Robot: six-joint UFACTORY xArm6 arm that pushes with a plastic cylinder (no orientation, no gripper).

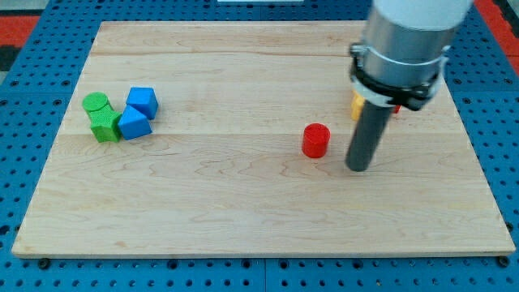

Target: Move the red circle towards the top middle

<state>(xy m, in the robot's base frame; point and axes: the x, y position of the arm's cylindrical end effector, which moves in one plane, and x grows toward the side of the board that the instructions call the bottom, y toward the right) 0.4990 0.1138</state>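
The red circle point(315, 140), a short red cylinder, stands on the wooden board point(243, 211) right of the centre. My tip point(358, 167) touches the board just to the right of it and slightly lower, a small gap apart. The arm's grey body fills the view's top right above the rod.
A green circle point(96, 102), a green block point(105, 126) and two blue blocks point(142, 101) point(133, 123) cluster at the view's left. A yellow block point(357, 105) and a sliver of a red block point(396, 108) sit behind the arm, mostly hidden. Blue pegboard surrounds the board.
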